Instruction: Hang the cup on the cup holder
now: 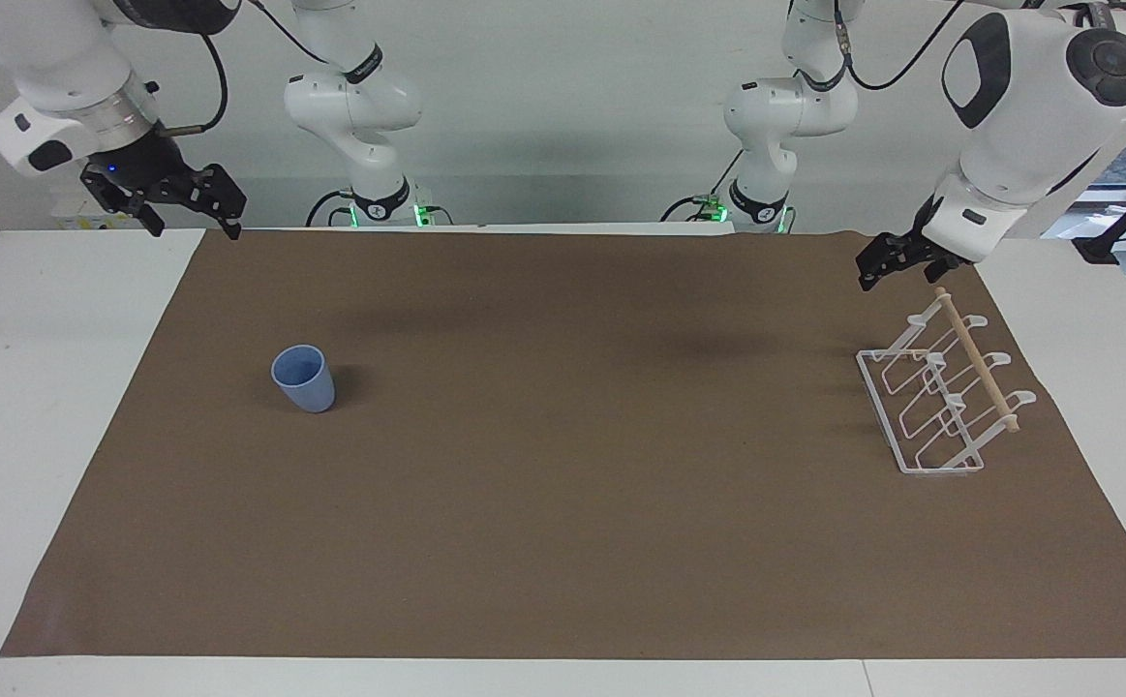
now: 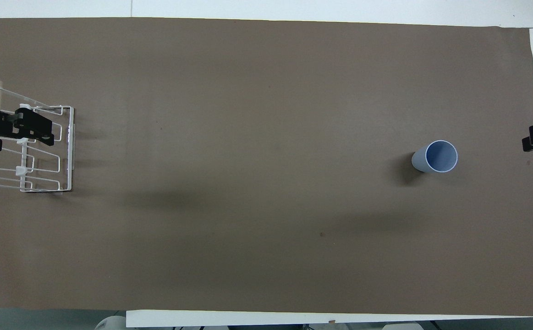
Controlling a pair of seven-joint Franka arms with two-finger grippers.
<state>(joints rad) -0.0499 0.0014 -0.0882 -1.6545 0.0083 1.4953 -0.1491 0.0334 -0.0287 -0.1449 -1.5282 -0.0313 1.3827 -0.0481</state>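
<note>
Presently, one light blue plastic tumbler (image 1: 304, 378), the cup, stands upright and mouth-up on the brown paper mat (image 1: 563, 542) toward the right arm's end of the table, apart from everything else; judged so placed to give a gripper free approach from any side. One white wire cup holder (image 1: 940, 407) with a light wooden dowel (image 1: 979, 361) along its top sits near the mat's edge at the left arm's end, its slanted looped prongs empty, nothing hung on them yet. The cup and the rack lie well apart, with bare mat between them and nothing standing in the way, so the carry across looks unobstructed. Right gripper (image 1: 193, 205): raised over the mat's edge at its own end, about midway between front and back, fingers spread, holding nothing, short of the cup. Left gripper (image 1: 897, 263): raised above the middle of the rack, also released and empty; in the overhead view it overlaps the wire, yet the facing view shows it clear of the rack. Its closeness there could crowd a hanging move. White tabletop (image 1: 49, 407) flanks the mat at both ends.
</note>
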